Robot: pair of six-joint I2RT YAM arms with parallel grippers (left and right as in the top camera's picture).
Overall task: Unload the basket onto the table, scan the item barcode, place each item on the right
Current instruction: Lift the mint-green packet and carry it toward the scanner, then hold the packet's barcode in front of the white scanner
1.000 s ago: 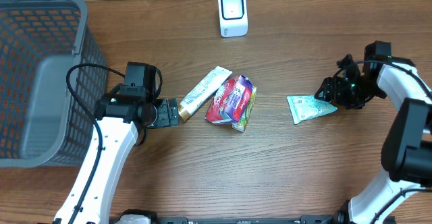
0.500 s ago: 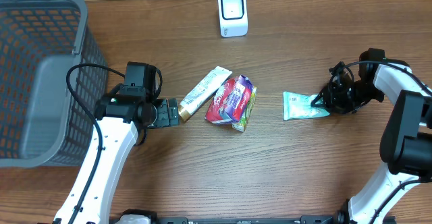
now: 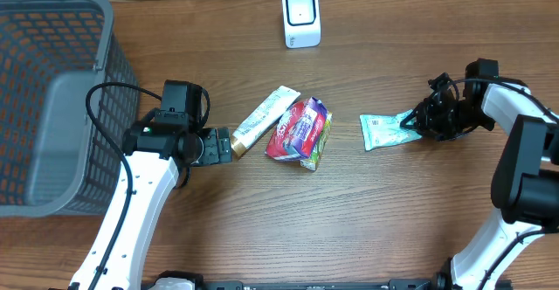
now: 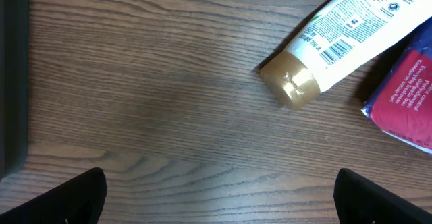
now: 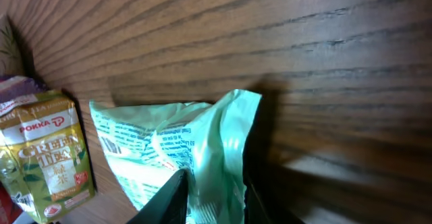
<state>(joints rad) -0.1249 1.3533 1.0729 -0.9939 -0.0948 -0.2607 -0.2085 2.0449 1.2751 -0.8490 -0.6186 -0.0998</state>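
near the right edge of the counter (image 3: 367, 211), the right fingers (image 5: 170, 198) pinch one end of a mint-green pouch (image 3: 383, 130), whose other end points toward the counter's middle. the left fingers (image 4: 75, 198) stand spread wide over bare wood just beside the gold cap (image 4: 291, 84) of a white tube (image 3: 265, 114) at mid-counter. the white scanner (image 3: 301, 17) sits by the far edge.

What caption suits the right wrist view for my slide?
Right end effector grips a mint-green packet by its edge; a green tea box lies beside it on the wooden table.
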